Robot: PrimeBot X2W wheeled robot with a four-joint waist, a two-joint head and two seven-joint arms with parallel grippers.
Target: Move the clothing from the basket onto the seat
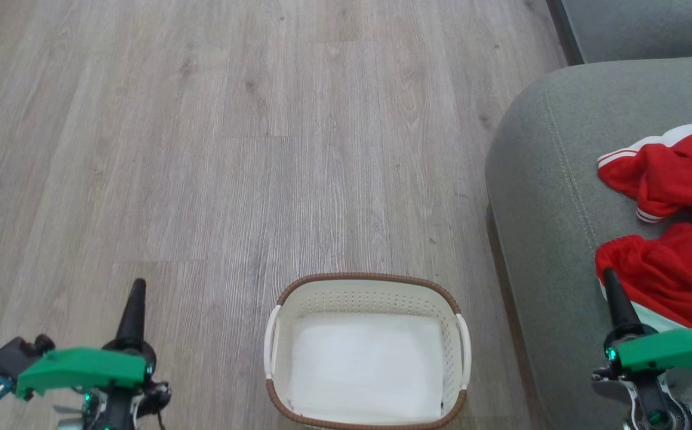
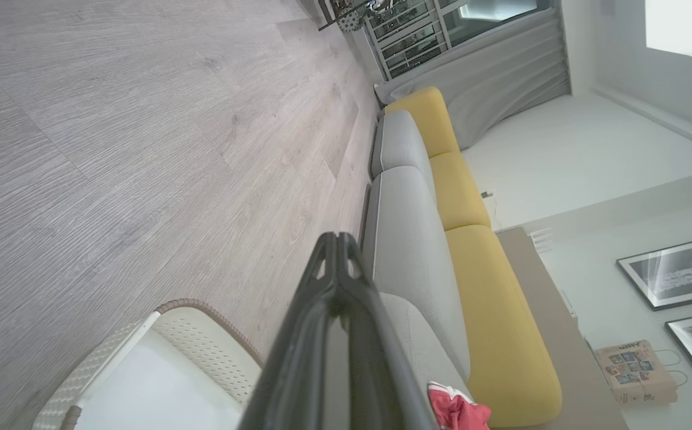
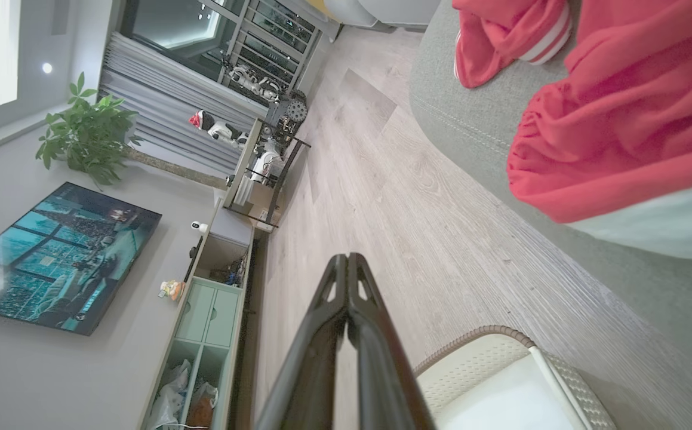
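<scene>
The clothing (image 1: 671, 278) lies in two red heaps on the seat (image 1: 546, 197), at three o'clock in the head view. The right gripper (image 1: 609, 278), fingers pressed together on nothing, has its tip at the nearer heap's eight o'clock edge. The left gripper (image 1: 138, 285), likewise closed, sits at eight o'clock, well apart from the clothing. The basket (image 1: 369, 278) stands at six o'clock.

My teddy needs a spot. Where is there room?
Grey-green fabric sofa cushion: bare strip between its rounded edge and the red striped garments, crowded where they lie. Grey wooden floor left of the cream plastic basket: bare.
</scene>
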